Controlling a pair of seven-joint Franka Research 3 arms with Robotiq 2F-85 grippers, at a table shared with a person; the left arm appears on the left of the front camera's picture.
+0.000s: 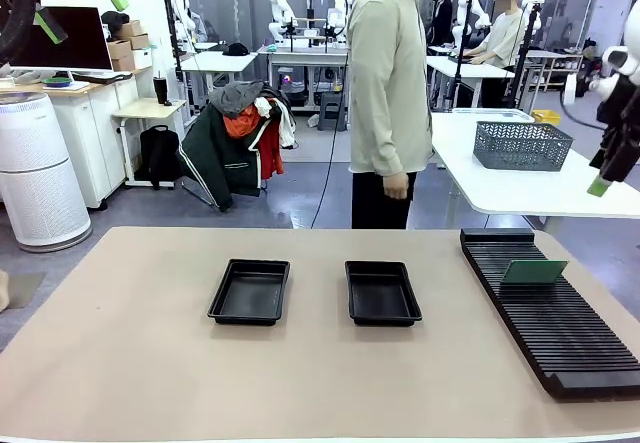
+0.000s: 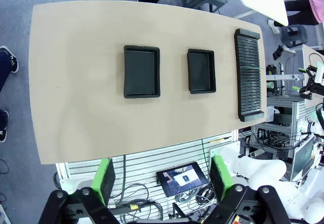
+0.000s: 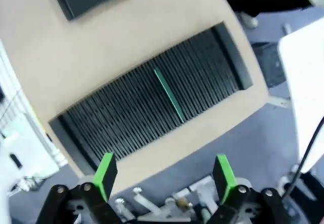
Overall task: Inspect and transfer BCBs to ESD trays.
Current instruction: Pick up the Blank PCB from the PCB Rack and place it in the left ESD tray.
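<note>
Two black ESD trays [image 1: 250, 291] [image 1: 382, 293] lie side by side mid-table, both with bare floors. One green BCB [image 1: 533, 271] stands upright in a slot of the black ribbed rack [image 1: 550, 313] at the right. My left gripper [image 1: 80, 8] hangs high at the top left, open; from its wrist the trays [image 2: 142, 71] [image 2: 201, 71] lie far below the open left gripper [image 2: 162, 178]. My right gripper [image 1: 600, 183] hovers at the right edge above the rack. In its wrist view the BCB [image 3: 168, 95] shows edge-on beyond the open right gripper [image 3: 164, 173], with nothing between the fingers.
A person [image 1: 390, 83] stands at the table's far side, hands down. Behind on a white table sits a grey mesh basket [image 1: 520, 145]. The rack [image 2: 249, 75] runs along the table's right side. The tan tabletop [image 1: 130, 363] is bare around the trays.
</note>
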